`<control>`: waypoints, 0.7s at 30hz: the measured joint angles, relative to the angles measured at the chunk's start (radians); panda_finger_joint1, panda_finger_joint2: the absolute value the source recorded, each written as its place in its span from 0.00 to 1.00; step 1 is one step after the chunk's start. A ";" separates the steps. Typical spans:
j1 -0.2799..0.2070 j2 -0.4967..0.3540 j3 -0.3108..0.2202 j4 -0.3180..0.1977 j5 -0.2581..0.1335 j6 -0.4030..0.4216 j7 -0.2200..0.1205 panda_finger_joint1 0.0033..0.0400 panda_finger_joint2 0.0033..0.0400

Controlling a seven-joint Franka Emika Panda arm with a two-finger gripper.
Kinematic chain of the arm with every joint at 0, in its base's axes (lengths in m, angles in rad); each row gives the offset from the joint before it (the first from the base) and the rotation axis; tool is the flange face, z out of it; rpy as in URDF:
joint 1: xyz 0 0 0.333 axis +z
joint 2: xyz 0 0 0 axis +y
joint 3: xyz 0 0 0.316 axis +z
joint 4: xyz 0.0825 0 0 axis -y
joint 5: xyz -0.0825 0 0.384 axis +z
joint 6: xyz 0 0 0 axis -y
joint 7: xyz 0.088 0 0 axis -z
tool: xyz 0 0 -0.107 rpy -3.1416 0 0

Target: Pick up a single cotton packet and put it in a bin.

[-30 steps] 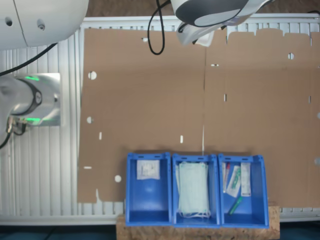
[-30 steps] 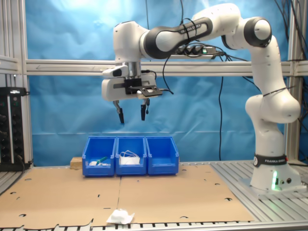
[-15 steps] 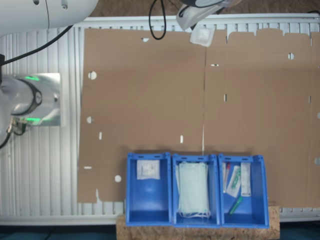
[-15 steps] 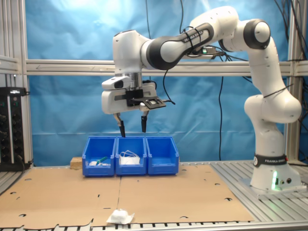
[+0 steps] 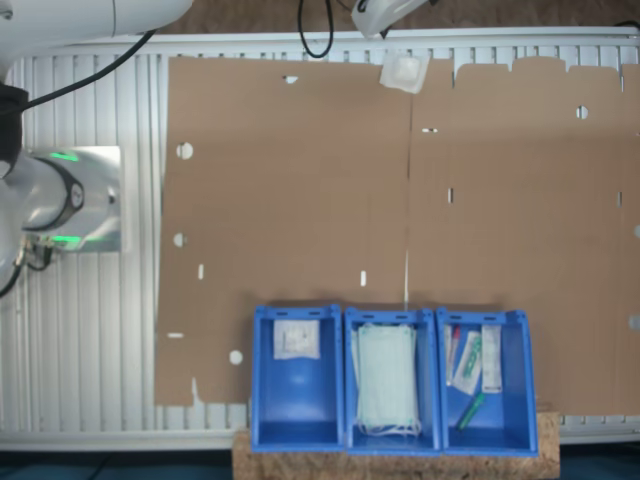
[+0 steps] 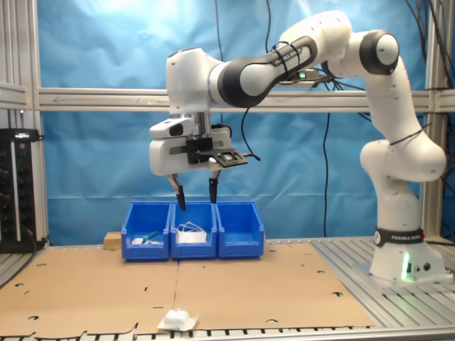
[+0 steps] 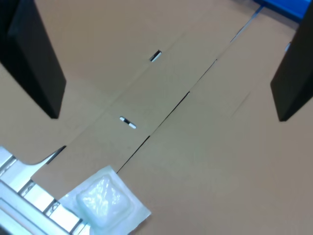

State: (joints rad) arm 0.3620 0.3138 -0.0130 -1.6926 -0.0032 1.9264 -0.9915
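A small white cotton packet (image 5: 405,72) lies on the brown cardboard (image 5: 300,200) at its far edge in the first exterior view. In the second exterior view the packet (image 6: 178,320) sits at the cardboard's front edge. My gripper (image 6: 195,198) hangs open and empty high above the cardboard, in front of the blue bins and well above the packet. In the wrist view the dark fingers (image 7: 30,58) stand wide apart, and the packet (image 7: 105,203) lies below and off to one side of the gap.
Three blue bins stand in a row. One (image 5: 297,400) holds a white packet (image 5: 297,339), the middle one (image 5: 347,380) pale green masks (image 5: 388,380), the third (image 5: 520,380) several small items. The arm's base (image 6: 399,263) stands on the slatted metal table (image 5: 80,330).
The arm has swung away from the bins toward the cardboard's packet edge and come lower. In the first exterior view it has slid off the packet, which now lies uncovered. The fingers stay open.
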 joint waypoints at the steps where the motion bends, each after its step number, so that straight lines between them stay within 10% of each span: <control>1: 0.002 0.009 0.000 0.007 0.007 0.001 0.000 1.00 1.00; 21: 0.106 0.216 -0.130 0.150 0.060 0.016 0.058 1.00 1.00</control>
State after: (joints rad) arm 0.4677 0.5295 -0.1430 -1.5431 0.0573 1.9424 -0.9331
